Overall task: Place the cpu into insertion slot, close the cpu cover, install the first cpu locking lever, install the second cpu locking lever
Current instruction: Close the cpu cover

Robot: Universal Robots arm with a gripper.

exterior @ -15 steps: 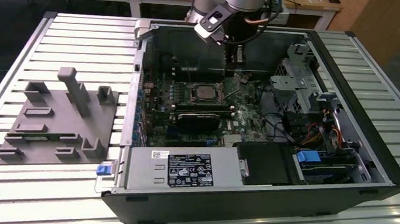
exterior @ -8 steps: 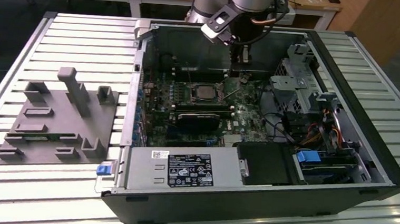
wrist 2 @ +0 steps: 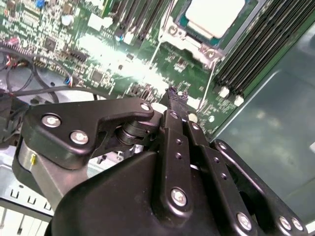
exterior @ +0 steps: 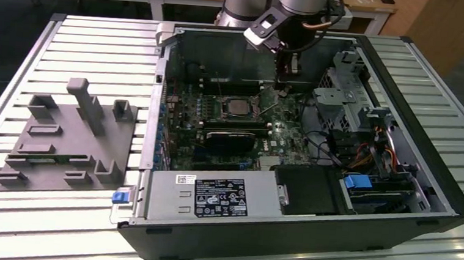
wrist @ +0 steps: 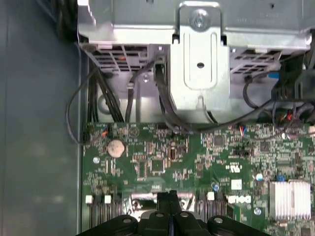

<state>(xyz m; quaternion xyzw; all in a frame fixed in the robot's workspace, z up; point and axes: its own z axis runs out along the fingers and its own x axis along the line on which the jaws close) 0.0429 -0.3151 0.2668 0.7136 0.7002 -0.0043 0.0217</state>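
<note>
Reaching down into case (exterior: pixel 290 238), fingers (wrist 2: pixel 174 98) pressed together, near seated cpu (wrist 2: pixel 214 14)

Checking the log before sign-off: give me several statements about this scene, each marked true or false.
1. The cpu lies on the green board. True.
2. The end effector grips the cpu. False: the cpu lies apart from it.
3. A grey fixture lies at the exterior view's left of the computer case. True.
4. The end effector hangs outside the case. False: it reaches inside, over the board.
</note>
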